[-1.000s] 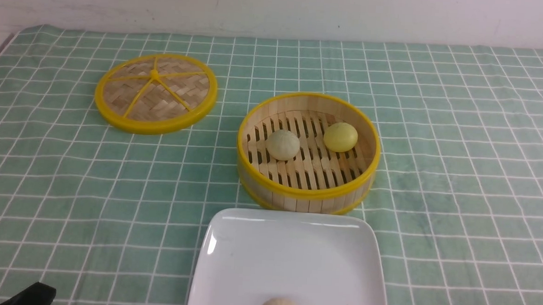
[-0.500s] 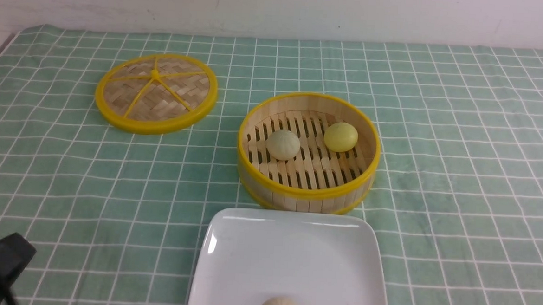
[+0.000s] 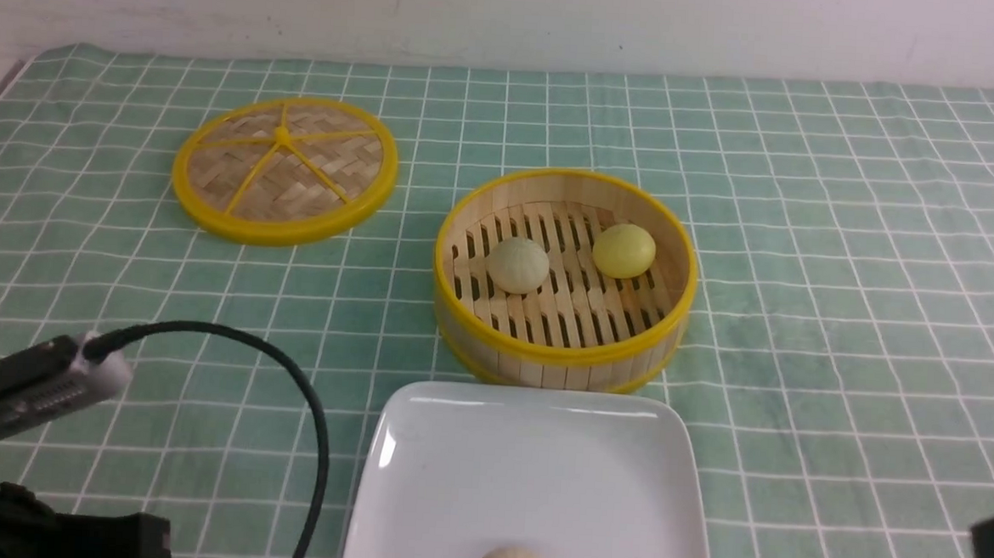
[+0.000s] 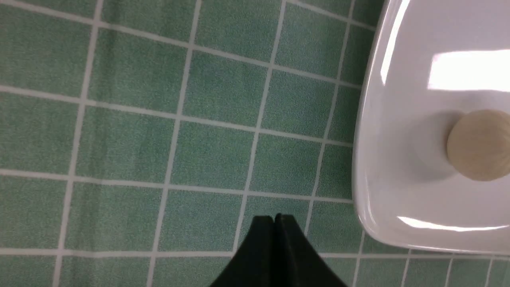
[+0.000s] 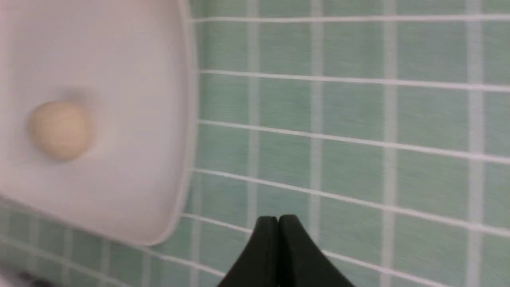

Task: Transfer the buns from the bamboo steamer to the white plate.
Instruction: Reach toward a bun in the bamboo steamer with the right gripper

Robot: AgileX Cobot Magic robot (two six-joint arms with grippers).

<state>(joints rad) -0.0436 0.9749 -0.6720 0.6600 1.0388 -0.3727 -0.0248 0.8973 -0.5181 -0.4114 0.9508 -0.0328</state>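
Now edging into the front view's lower left and lower right corners, left gripper [image 4: 275, 217] and right gripper [image 5: 277, 218] pressed together, both buns [image 3: 518, 265] [image 3: 624, 252] still to fetch

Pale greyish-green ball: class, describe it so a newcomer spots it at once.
Beyond the glossy white plate stands a round, yellow-rimmed bamboo steamer. On its slotted floor sit two balls; yours is the left one, pale greyish-green, unlike the bright yellow ball beside it.
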